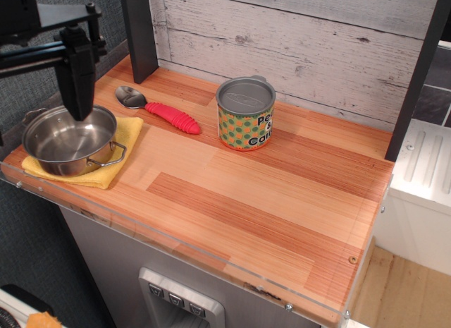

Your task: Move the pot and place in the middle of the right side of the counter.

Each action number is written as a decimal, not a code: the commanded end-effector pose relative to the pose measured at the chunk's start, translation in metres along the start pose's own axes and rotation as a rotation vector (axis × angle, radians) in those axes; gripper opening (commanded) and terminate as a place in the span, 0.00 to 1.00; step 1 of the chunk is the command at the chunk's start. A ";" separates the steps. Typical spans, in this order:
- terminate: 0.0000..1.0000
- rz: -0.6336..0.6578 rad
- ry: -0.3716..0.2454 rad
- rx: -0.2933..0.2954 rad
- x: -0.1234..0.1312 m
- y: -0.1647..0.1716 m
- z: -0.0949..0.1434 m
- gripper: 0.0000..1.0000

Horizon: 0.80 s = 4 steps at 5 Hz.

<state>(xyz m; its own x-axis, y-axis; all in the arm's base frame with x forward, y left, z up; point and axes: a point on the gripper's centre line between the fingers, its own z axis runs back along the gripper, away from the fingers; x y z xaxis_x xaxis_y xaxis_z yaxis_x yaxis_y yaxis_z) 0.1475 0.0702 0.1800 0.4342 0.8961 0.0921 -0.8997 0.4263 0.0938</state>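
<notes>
Shiny round steel pot [69, 141] sits on soft yellow cloth [106, 169]; black pincer [77, 106] above it, opening indiscernible.

My arm reaches in from the left, wrist held level. The gripper [77, 111] points straight down. I cannot tell how its jaws stand.

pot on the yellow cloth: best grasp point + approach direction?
Pinch the rim of the pot from straight above, one finger inside, one outside. It sits upright and open on the yellow cloth, and looks too wide to span. The gripper hangs over its far rim; take that wall between the loop handles, which look thin.
</notes>
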 end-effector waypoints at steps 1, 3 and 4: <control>0.00 0.000 0.000 0.000 0.000 0.000 0.000 1.00; 0.00 0.253 0.024 0.035 0.038 0.009 -0.028 1.00; 0.00 0.418 0.020 0.048 0.066 0.015 -0.041 1.00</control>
<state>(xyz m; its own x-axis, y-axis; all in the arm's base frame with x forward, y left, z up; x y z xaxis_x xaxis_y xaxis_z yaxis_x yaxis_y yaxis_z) 0.1618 0.1373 0.1372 0.0344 0.9950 0.0935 -0.9923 0.0229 0.1217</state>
